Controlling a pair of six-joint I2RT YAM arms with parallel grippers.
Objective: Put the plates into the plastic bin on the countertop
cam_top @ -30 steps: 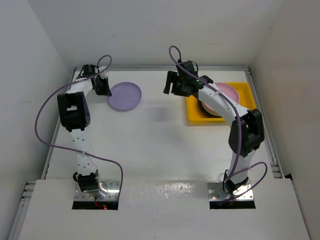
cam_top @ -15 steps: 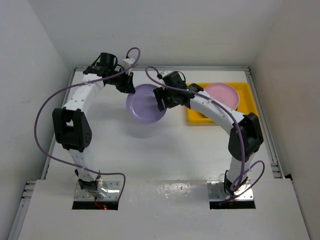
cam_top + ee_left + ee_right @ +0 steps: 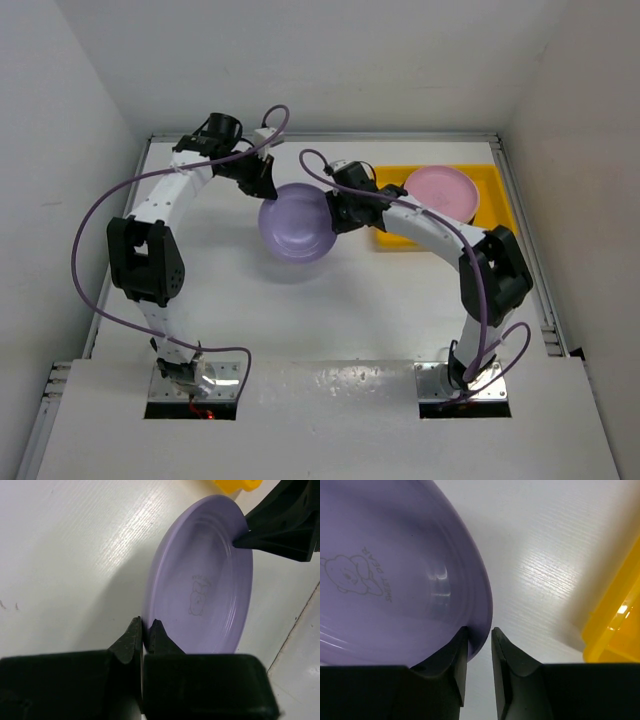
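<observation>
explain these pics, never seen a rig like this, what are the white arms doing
Two white robot arms are bolted by a white countertop. The wide picture looks down from above; the other two come from cameras on each wrist, so the black shapes at the bottom are that arm's own claw. The left claw pinches one edge of a lilac plate, held in the air. The right claw has its fingers either side of the opposite edge; how firmly is unclear. A yellow bin holds a pink plate.
</observation>
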